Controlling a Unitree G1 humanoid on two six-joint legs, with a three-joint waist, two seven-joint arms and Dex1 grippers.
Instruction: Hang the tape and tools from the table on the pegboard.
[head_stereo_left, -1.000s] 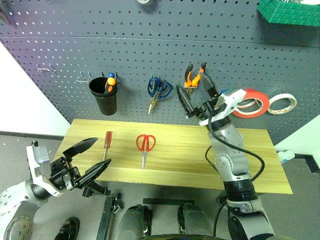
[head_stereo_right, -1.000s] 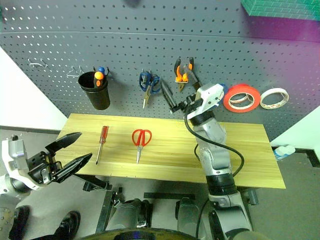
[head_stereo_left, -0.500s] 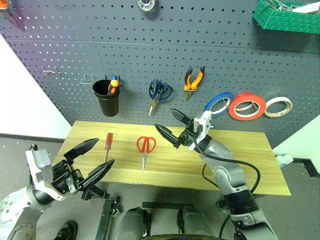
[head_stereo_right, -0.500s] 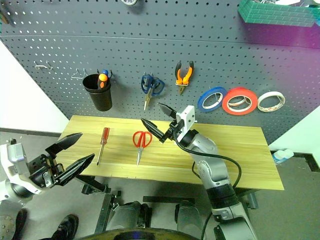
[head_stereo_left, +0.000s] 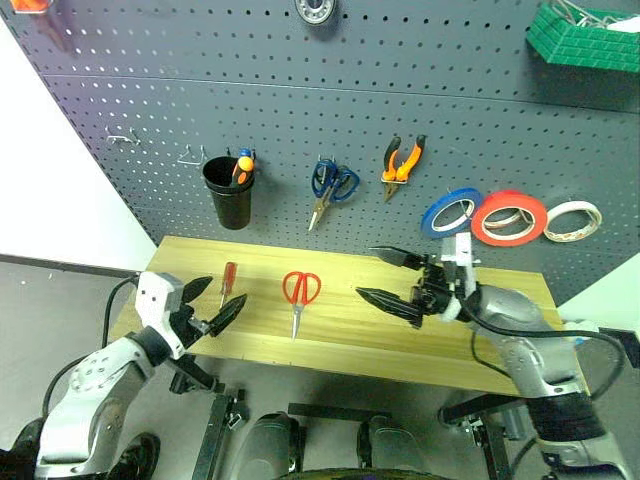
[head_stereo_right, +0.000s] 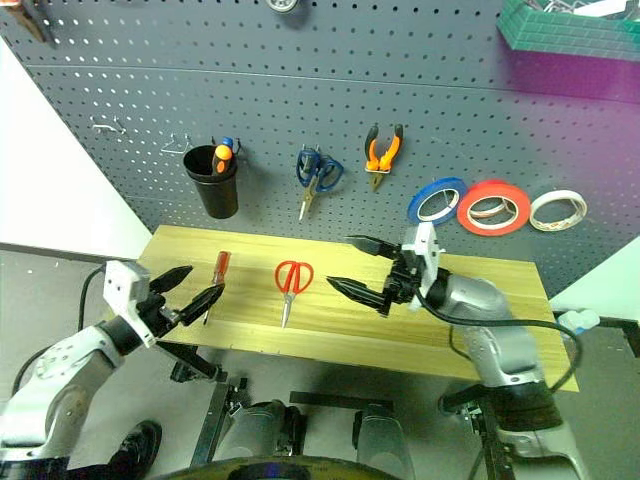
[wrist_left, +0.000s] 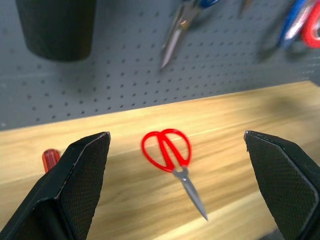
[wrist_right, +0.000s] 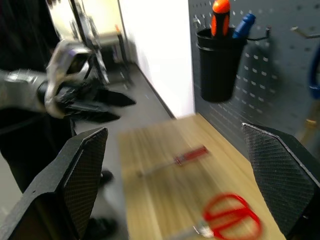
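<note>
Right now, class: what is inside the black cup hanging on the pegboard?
The black cup holds an orange handle and a blue handle poking above its rim; their lower parts are hidden by the cup's wall.

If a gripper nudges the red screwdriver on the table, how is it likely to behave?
The screwdriver lies flat on the table; its rounded handle suggests it may roll sideways. Slim and low, it probably offers little to pinch. It looks rigid, so it should not bend.
</note>
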